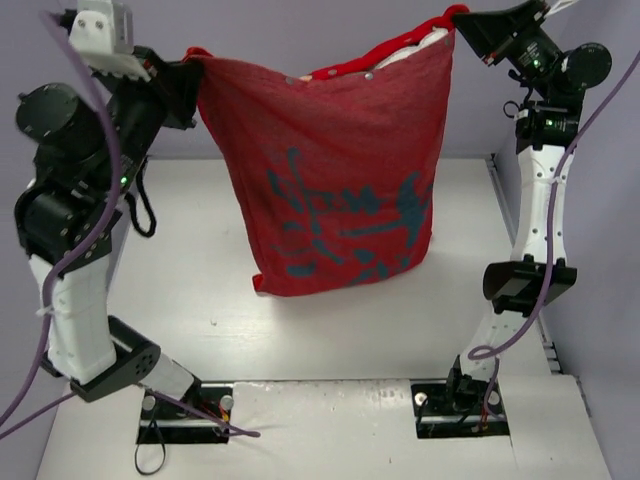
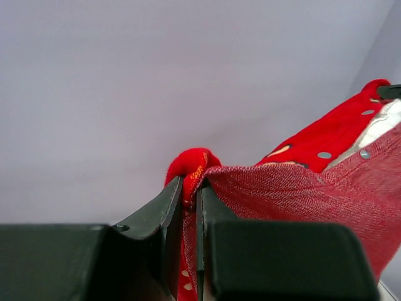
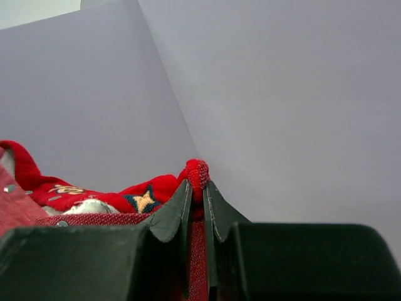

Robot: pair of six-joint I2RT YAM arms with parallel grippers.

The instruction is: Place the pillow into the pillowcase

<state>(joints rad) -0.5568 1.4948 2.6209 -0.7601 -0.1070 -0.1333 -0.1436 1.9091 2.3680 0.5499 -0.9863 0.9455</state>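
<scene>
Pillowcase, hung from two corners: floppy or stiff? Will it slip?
Likely floppy: the pillowcase hangs as a sagging bag between the left tool and right tool. Probably light for its size: two corner pinches carry it with the pillow inside. Could slip: each tool grips only a small bunched tip.

L arm (image 1: 75,310) & R arm (image 1: 535,200): white w/ black joints (image 1: 50,115), purple cables (image 1: 608,100), tiny green lights (image 1: 122,181). L hand (image 2: 191,194), R hand (image 3: 196,188): black.
</scene>
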